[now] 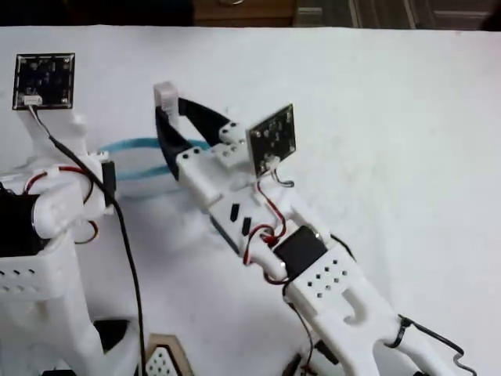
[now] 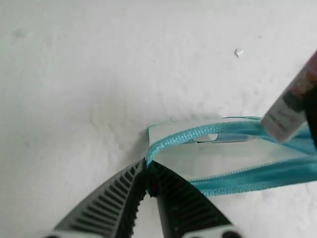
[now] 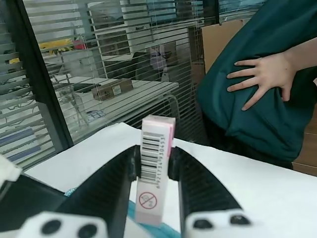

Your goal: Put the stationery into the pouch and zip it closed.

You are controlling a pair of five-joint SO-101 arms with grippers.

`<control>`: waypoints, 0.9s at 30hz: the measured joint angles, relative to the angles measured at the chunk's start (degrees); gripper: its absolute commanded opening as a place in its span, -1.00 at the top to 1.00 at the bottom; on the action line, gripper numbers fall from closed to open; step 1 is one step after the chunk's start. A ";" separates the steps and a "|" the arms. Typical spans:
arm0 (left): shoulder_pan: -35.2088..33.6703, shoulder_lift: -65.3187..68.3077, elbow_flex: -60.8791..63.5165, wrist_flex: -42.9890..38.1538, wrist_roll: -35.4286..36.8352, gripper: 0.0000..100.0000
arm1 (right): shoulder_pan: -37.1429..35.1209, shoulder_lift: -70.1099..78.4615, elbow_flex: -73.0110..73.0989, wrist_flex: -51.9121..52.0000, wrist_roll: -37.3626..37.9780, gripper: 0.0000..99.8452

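The pouch (image 2: 218, 153) lay flat on the white, faintly pebbled table (image 2: 74, 59), its corner right at the tips of the left gripper (image 2: 147, 171). That gripper's two ribbed black fingers (image 2: 119, 198) were pressed together on the end of the teal zipper (image 2: 198, 133). From the pinch the two woven tapes spread apart away from the fingers, with clear, glossy plastic between them.

The left wrist view gave this pinch close up. The high view showed the pouch (image 1: 133, 157) as teal bands running out from behind the left arm (image 1: 63, 196) toward the right gripper (image 1: 172, 106). That gripper's curved black fingers were clamped on a small white box (image 3: 154, 163), which had a barcode on one face and a pink edge. Its end stood out past the fingertips.

In the left wrist view the box (image 2: 290, 106) stood at the far stretch of the zipper, well beyond the left fingers; whether it touched could not be told. Slatted window blinds (image 3: 99, 49) stood behind the right fingers.
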 measured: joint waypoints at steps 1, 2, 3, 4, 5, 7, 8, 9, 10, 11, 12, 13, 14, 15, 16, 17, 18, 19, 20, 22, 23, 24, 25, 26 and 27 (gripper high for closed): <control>0.00 0.00 0.00 0.00 0.00 0.96 | 0.00 0.09 0.35 -0.26 0.00 0.97; 0.00 0.00 0.00 0.00 0.00 0.96 | 0.00 0.09 0.79 -0.44 0.00 0.97; 0.00 0.00 0.00 0.00 0.00 0.96 | 0.00 0.09 1.14 -0.53 -0.18 0.97; 0.00 0.00 0.00 0.00 0.00 0.96 | 0.00 0.09 1.23 -0.62 -0.18 0.97; 0.00 0.00 0.00 0.00 0.00 0.96 | 0.00 -0.26 1.23 -0.62 -0.18 0.97; 0.00 0.00 0.00 0.00 0.00 0.96 | 0.18 -0.88 0.97 -0.53 -0.18 0.97; 0.00 0.00 0.00 0.00 0.00 0.96 | 0.35 -0.97 0.26 -0.53 -0.18 0.97; 0.00 0.00 0.00 0.00 0.00 0.96 | 0.53 -1.23 -0.70 -0.44 -0.18 0.97; 0.00 0.00 0.00 0.00 0.00 0.96 | 0.88 -1.49 -2.02 0.44 -0.18 0.97; 0.00 0.00 0.00 0.00 0.00 0.96 | 1.05 -1.93 -3.78 2.02 -0.18 0.97; 0.00 0.00 0.00 0.00 0.00 0.96 | 1.32 -2.29 -5.36 4.13 -0.18 0.97; 0.00 0.00 0.00 0.00 0.00 0.96 | 1.32 -2.73 -6.68 6.33 -0.18 0.97; 0.00 0.00 0.00 0.00 0.00 0.96 | 0.88 -3.16 -7.38 8.44 -0.26 0.97; 0.00 0.00 0.00 0.00 0.00 0.96 | 0.18 -3.60 -7.74 10.11 -0.35 0.97; 0.00 0.00 0.00 0.00 0.00 0.96 | -0.70 -3.87 -7.74 11.43 -0.35 0.97; 0.00 0.00 0.00 0.00 0.00 0.96 | -1.58 -3.96 -7.65 11.96 -0.35 0.97; 0.00 0.00 0.00 0.00 0.00 0.96 | -2.02 -4.04 -7.30 12.04 -0.35 0.97; 0.00 0.00 0.00 0.00 0.00 0.96 | -2.37 -4.22 -6.51 12.04 -0.35 0.97; 0.00 0.00 0.00 0.00 0.00 0.96 | -2.55 -4.22 -5.45 11.87 -0.35 0.97; 0.00 0.00 0.00 0.00 0.00 0.96 | -2.55 -4.04 -3.16 10.64 -0.35 0.97; 0.00 0.00 0.00 0.00 0.00 0.96 | -2.46 -4.04 -2.11 9.85 -0.35 0.97; 0.00 0.00 0.00 0.00 0.00 0.96 | -2.37 -4.04 -1.67 8.97 -0.35 0.97; 0.00 0.00 0.00 0.00 0.00 0.96 | -2.37 -4.13 -1.14 8.00 -0.35 0.97; 0.00 0.00 0.00 0.00 0.00 0.96 | -2.46 -4.13 -0.53 7.30 -0.35 0.97; 0.00 0.00 0.00 0.00 0.00 0.96 | -2.55 -4.13 0.00 6.59 -0.35 0.97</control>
